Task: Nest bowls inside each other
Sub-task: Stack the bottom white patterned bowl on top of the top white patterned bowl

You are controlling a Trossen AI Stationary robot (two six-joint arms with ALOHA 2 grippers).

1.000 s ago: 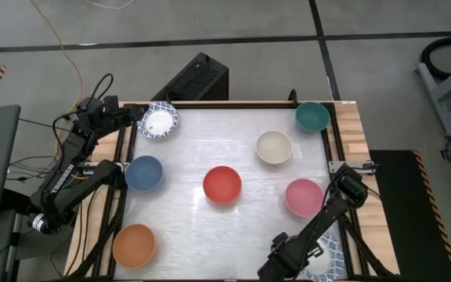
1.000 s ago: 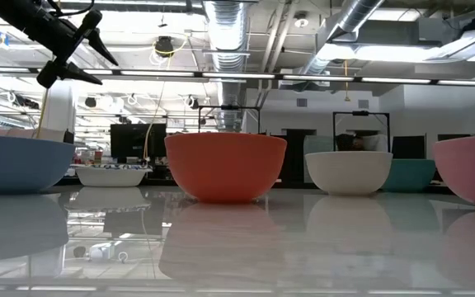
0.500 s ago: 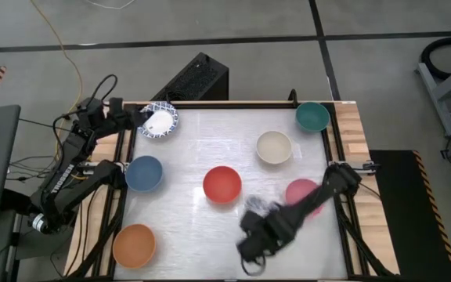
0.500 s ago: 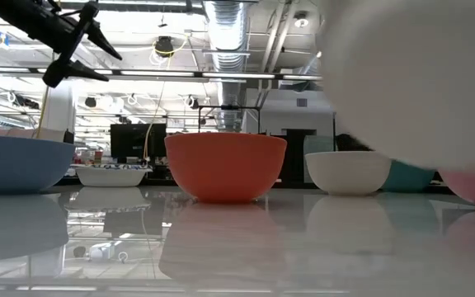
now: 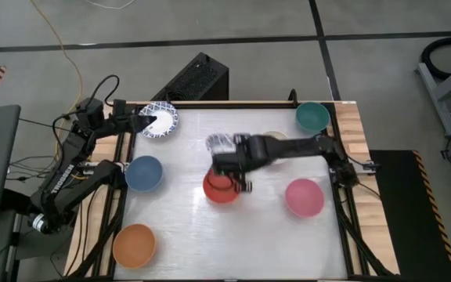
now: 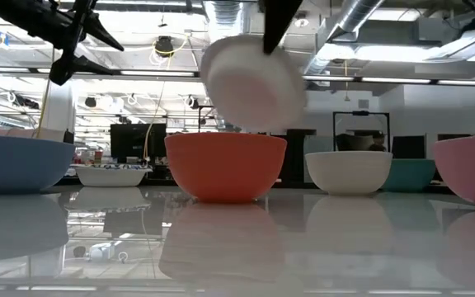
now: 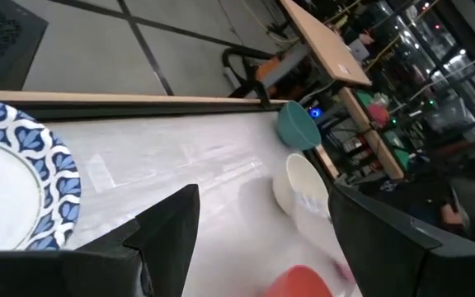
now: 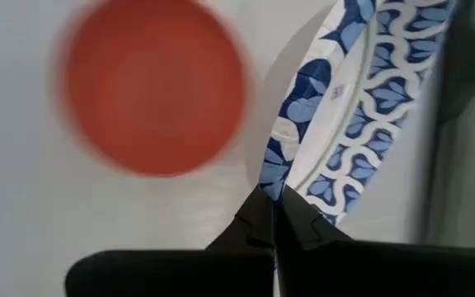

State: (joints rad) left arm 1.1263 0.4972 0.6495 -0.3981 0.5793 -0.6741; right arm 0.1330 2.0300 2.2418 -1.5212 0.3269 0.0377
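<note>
The high view looks straight down from well above, taking in the whole table (image 5: pixel 233 235) and floor around it. The low view sits at table-top height, looking level across the surface into the room behind; it shares the red bowl (image 5: pixel 222 188) with the high view, seen side-on and close. The left wrist view looks along the table from beside a patterned bowl (image 7: pixel 11 186), facing the far teal bowl (image 7: pixel 297 126). The right wrist view looks down, close over the red bowl.
</note>
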